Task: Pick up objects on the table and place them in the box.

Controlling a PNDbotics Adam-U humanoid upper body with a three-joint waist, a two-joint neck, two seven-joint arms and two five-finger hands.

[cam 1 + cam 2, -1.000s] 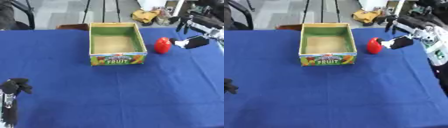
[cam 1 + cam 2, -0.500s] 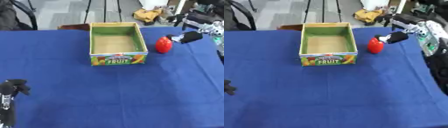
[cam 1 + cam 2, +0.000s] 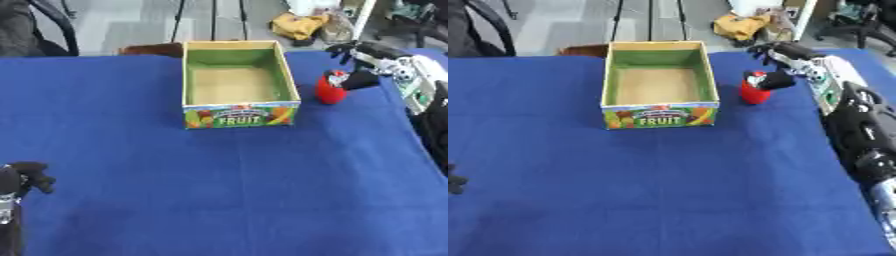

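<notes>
Right hand (image 3: 773, 80) now closer to red fruit (image 3: 753, 93), thumb touching, fingers spread, not closed; fruit on cloth right of box (image 3: 658, 82); curl fingers around before lifting; left hand (image 3: 24, 177) open, idle

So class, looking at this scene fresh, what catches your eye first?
The open cardboard box marked FRUIT sits at the far middle of the blue table, empty inside. Just right of it stands a red fruit, with the robot's right hand touching its top.
</notes>
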